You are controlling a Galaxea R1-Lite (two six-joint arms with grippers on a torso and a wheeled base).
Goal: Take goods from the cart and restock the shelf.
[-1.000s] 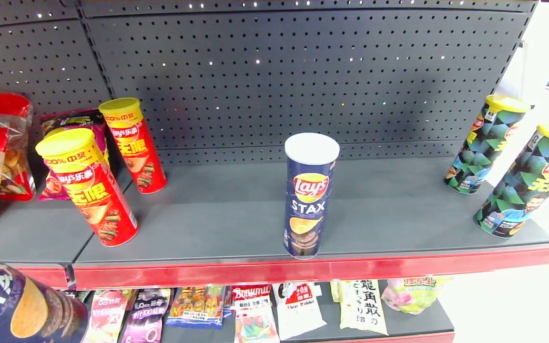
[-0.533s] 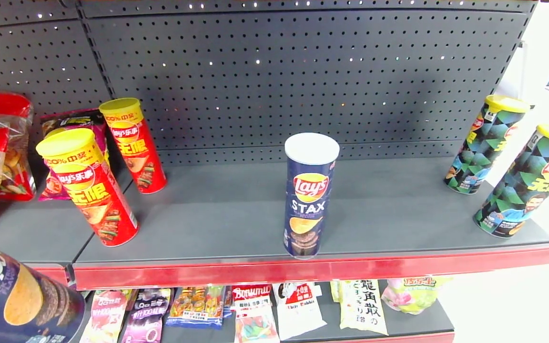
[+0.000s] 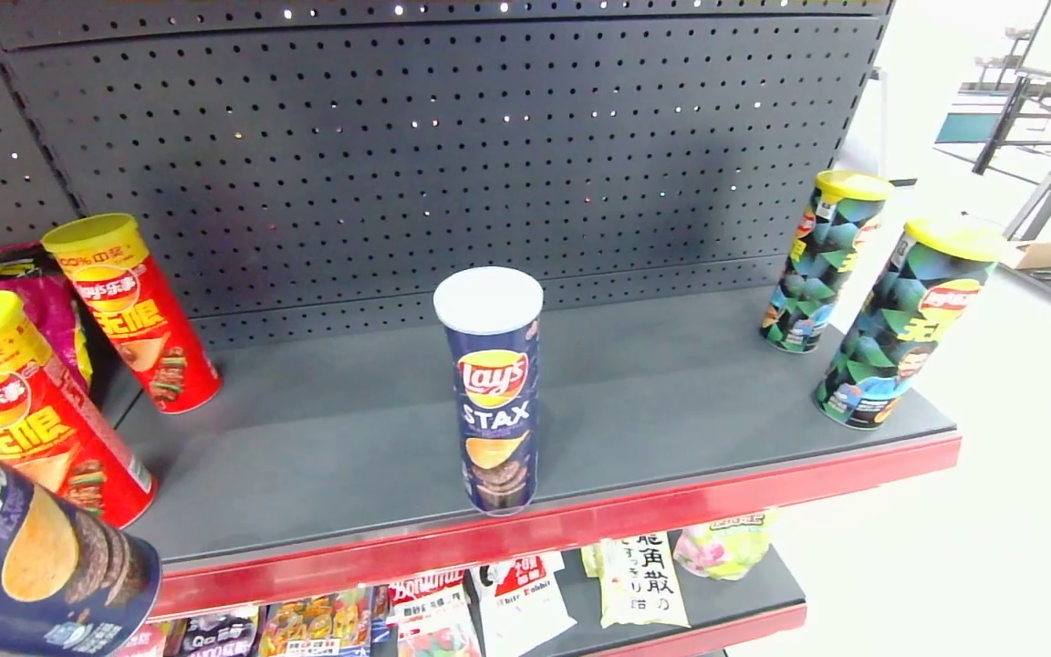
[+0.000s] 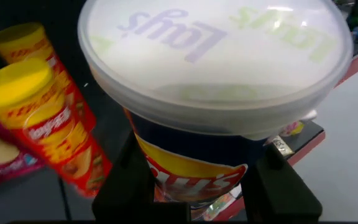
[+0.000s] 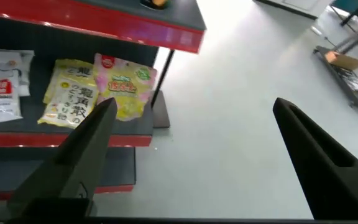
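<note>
One dark-blue chip can (image 3: 33,566) is clamped in the left gripper (image 4: 197,183), low left before the shelf (image 3: 671,401); the right gripper (image 5: 194,109) gapes wide, empty. Step in hand: transport to shelf. Next move likely needs a lift over the red lip (image 3: 580,525), then placement beside the matching can (image 3: 494,392).

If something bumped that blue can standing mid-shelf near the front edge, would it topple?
Probably: the standing blue can is tall and narrow, so it likely tips easily. Set by the shelf's red edge, it might fall off.
</note>
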